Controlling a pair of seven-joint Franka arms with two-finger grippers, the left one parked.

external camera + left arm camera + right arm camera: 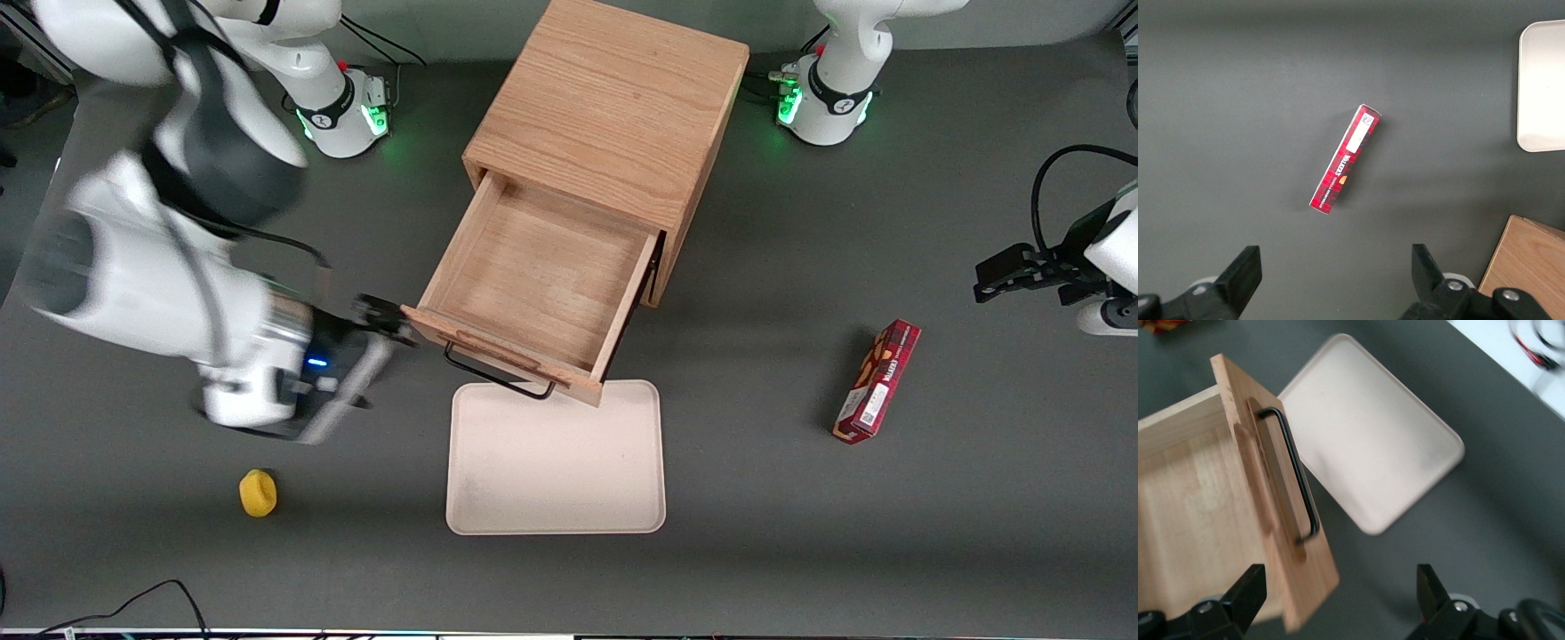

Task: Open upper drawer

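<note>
The upper drawer (533, 284) of the light oak cabinet (613, 116) stands pulled far out, its plain wooden interior bare. Its thin black bar handle (498, 372) runs along the front panel, over the edge of the tray. My right gripper (384, 322) is open and holds nothing, beside the drawer front's corner toward the working arm's end of the table. In the right wrist view the drawer front (1271, 493) and handle (1295, 473) lie ahead of my open gripper (1338, 600), with the front's corner between the fingers (1248, 590). The lower drawer is hidden under the upper one.
A cream tray (556, 458) lies in front of the drawer, nearer the front camera; it also shows in the right wrist view (1371, 447). A small yellow object (258, 492) lies near my arm. A red box (877, 382) lies toward the parked arm's end.
</note>
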